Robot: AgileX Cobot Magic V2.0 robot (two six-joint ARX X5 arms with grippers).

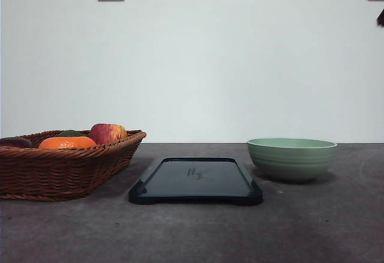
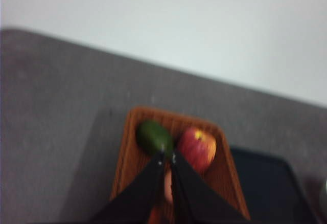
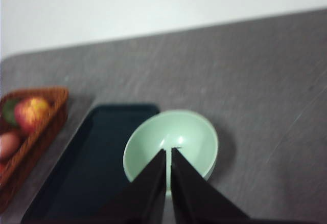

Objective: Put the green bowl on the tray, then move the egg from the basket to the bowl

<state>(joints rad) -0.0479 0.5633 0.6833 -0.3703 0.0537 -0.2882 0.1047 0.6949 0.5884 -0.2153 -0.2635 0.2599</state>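
Basket [image 1: 60, 170] sat at the left edge of the table [image 1: 192, 233] w/ fruit in it; a pale pinkish shape in there was prob the egg [image 3: 7, 146] (blurry tho). Left gripper [image 2: 167, 157] hung above it, fingers pinched together, holding nothing. Tray [image 1: 195, 182] lay mid-table, bare. Green bowl [image 1: 291, 158] stood just right of the tray, not on it. Right gripper [image 3: 169, 151] hovered over the bowl, also clenched on nothing. Bowl looked like glazed ceramic, so stiff, heavyish, slick, chippable; I'd pinch the rim wall.
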